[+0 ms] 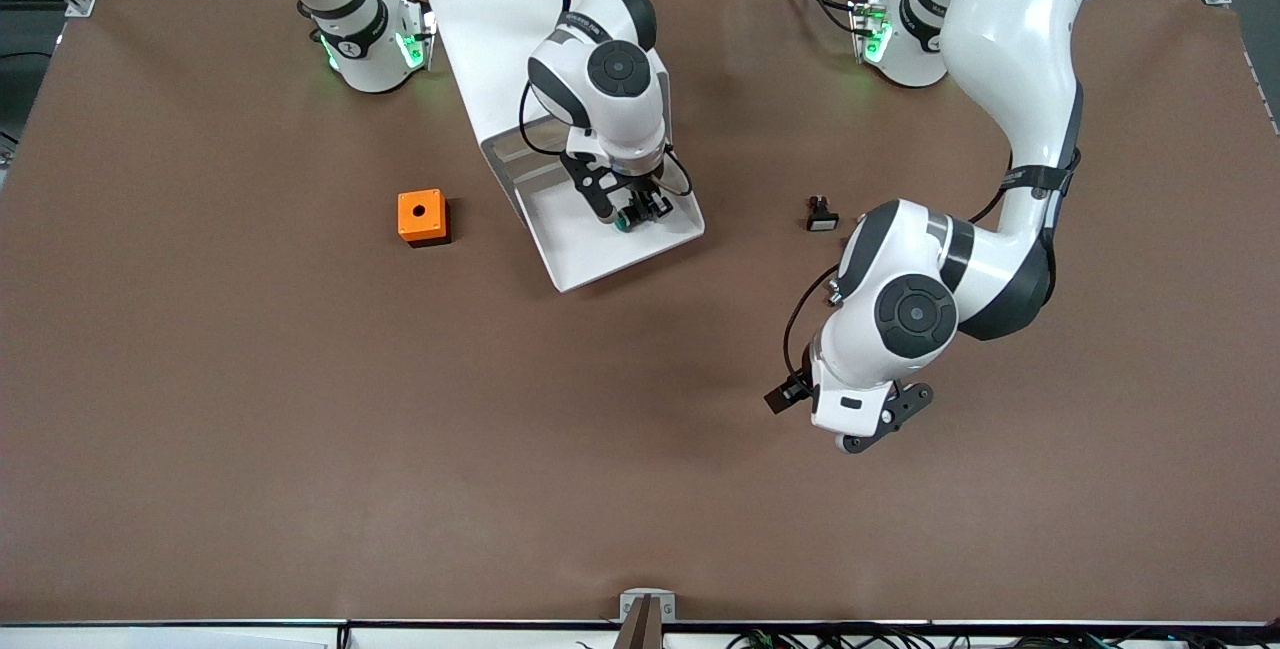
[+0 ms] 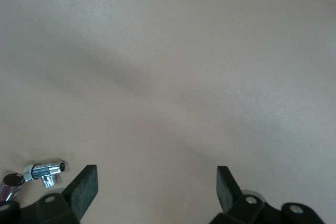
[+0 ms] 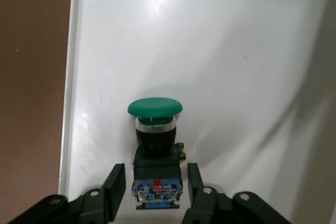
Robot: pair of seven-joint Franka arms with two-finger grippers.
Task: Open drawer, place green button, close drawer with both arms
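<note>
The drawer (image 1: pixel 600 254) stands pulled out of the white cabinet (image 1: pixel 480 19), its tray white (image 3: pixel 236 66). The button (image 1: pixel 622 222) lies in the tray on its side, green cap (image 3: pixel 155 107) pointing away from the black body. My right gripper (image 1: pixel 632 213) is down in the drawer, open, with its fingers (image 3: pixel 116 182) standing either side of the button's body and a small gap at each side. My left gripper (image 1: pixel 868 432) hangs open over bare brown table toward the left arm's end, with nothing between its fingers (image 2: pixel 85 187).
An orange box with a hole (image 1: pixel 422 217) sits beside the drawer toward the right arm's end. A small black piece with a white face (image 1: pixel 822 216) lies toward the left arm's end, farther from the front camera than the left gripper.
</note>
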